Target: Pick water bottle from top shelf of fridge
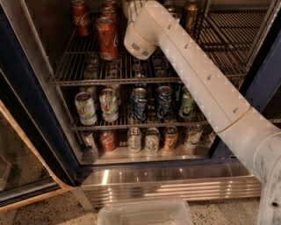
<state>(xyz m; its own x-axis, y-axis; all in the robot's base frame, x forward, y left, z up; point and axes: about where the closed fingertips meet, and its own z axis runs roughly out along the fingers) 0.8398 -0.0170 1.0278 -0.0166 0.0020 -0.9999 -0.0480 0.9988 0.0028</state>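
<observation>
Across most of the frame stood the open fridge (30,110), its dark blue-black frame enclosing three levels of wire racks. From the lower right a thick white robot arm (210,92) ran diagonally up to the upper middle, where its rounded wrist (140,37) bore a small printed sticker too fine to read. At the left edge the glass door (22,176) hung open. Along the bottom ran a ribbed stainless steel base panel (167,184), and below it a clear plastic bin (145,213) sat on the speckled floor.

The top shelf (219,39) spanned the upper part of the frame. On its left half stood red cans (107,37) with white Coca-Cola script, and a brown can (189,15) stood just right of the arm. On the middle rack were two green-and-white cans (85,107), two blue-silver cans (139,103) and a green can (186,103). The lowest row (152,139) held mixed cans, and none of these labels was legible.

The end effector (133,5) sat at the very top edge, above the top shelf beside the cola cans. It was mostly cut off, so whether it was open or closed could not be told. The water bottle could not be made out, since the wrist covered the middle of the top shelf.
</observation>
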